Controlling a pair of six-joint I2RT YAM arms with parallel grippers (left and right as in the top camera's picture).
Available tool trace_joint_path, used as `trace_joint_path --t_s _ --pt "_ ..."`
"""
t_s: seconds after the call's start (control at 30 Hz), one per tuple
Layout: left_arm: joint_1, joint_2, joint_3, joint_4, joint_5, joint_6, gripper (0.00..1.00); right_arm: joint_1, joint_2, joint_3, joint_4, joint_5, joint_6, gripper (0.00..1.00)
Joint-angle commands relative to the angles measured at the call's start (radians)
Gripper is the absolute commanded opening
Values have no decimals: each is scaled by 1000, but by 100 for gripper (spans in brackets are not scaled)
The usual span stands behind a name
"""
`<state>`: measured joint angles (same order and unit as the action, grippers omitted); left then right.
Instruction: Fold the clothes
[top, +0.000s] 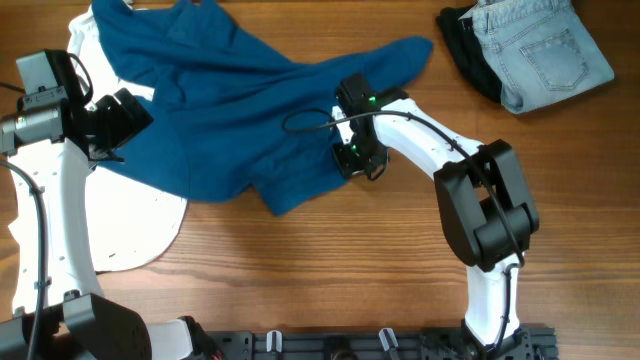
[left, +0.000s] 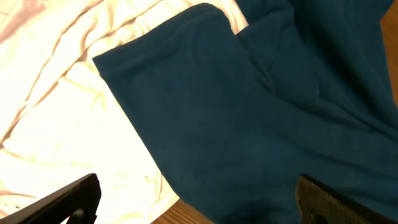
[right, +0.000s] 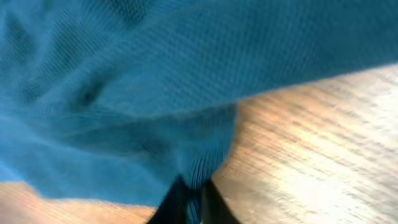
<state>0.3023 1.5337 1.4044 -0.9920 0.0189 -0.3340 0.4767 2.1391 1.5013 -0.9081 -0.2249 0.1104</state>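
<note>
A dark-blue T-shirt (top: 230, 110) lies crumpled across the upper left and middle of the wooden table, partly over a white shirt (top: 130, 230) at the left. My right gripper (top: 345, 150) is shut on the blue shirt's right edge; in the right wrist view the fingertips (right: 194, 202) pinch a fold of blue cloth (right: 155, 74) just above the wood. My left gripper (top: 125, 115) is open over the blue shirt's left edge; its wrist view shows blue cloth (left: 261, 124) and white cloth (left: 68, 118) between the spread fingers (left: 199, 202).
Folded light-blue jeans (top: 535, 50) sit on a dark garment (top: 465, 45) at the table's upper right. Bare wood (top: 330, 270) runs along the front and right.
</note>
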Motion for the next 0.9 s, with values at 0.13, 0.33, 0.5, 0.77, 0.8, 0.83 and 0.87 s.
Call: trace_joint_path --t_s 0.13,0.33,0.5,0.77,0.8,0.83,0.87 --pt "3 8 -4 -13 -9 13 100 -172 10 -22 -105 -84 50 4" --pt "3 8 -4 -34 24 13 100 -441 -12 -1 -98 -83 76 4" --pt "3 8 -4 -57 92 13 100 -632 -11 37 -70 -31 76 4" --pt "-25 8 -4 -56 141 13 100 -782 -18 279 -204 1 17 4" --pt "-39 8 -4 -48 141 13 100 -777 -22 334 -238 0 13 4" --pt "-53 8 -4 -40 141 13 100 -774 -29 378 -261 0 14 4" --pt "-64 8 -4 -31 141 13 100 -771 -35 413 -278 0 21 4"
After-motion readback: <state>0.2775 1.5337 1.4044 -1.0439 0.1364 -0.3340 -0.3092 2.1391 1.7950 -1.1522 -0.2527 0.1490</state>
